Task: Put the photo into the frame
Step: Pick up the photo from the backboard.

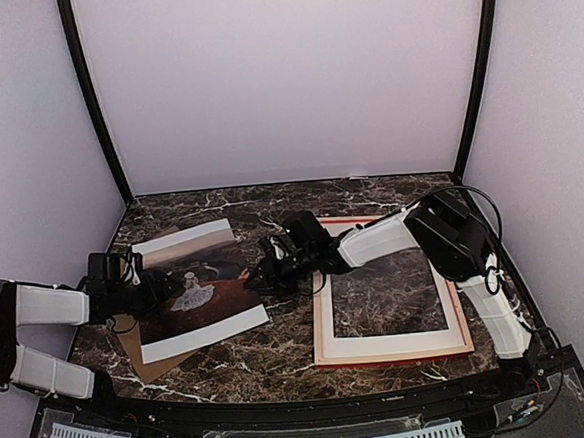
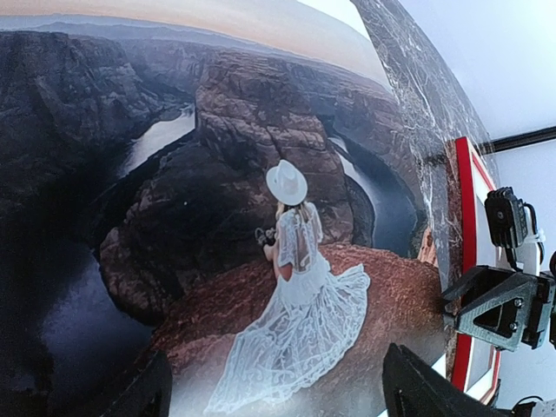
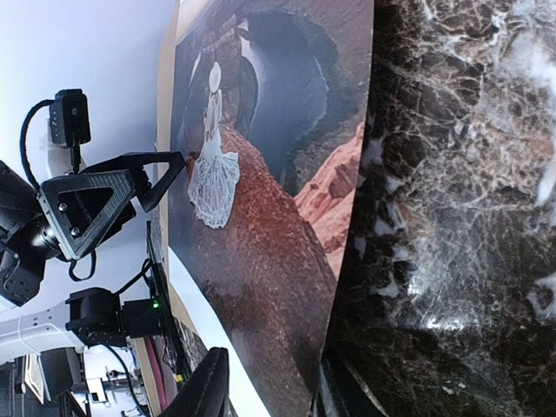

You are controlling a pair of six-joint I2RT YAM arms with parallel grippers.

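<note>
While photo (image 1: 214, 256) lies askew beside frame (image 1: 391, 348), left pincer (image 2: 280, 389) released above, right pincer (image 3: 269, 387) at edge, grip unclear.

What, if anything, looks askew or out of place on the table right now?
The photo lies crooked on the left, turned against the table edge, partly on a brown board and outside the frame, which sits fairly square on the right. Nothing looks torn or spilled.

Your left arm (image 1: 48, 306), at the top view's left edge, and right arm (image 1: 374, 238), right of centre, have white shells between black joints. A thin black cable (image 1: 483, 201) loops by the right arm's bulky black elbow. The left gripper (image 1: 162, 288) and right gripper (image 1: 259, 274) are dark grey with triangular cut-outs, each carrying a small black camera box (image 3: 68, 117).
</note>
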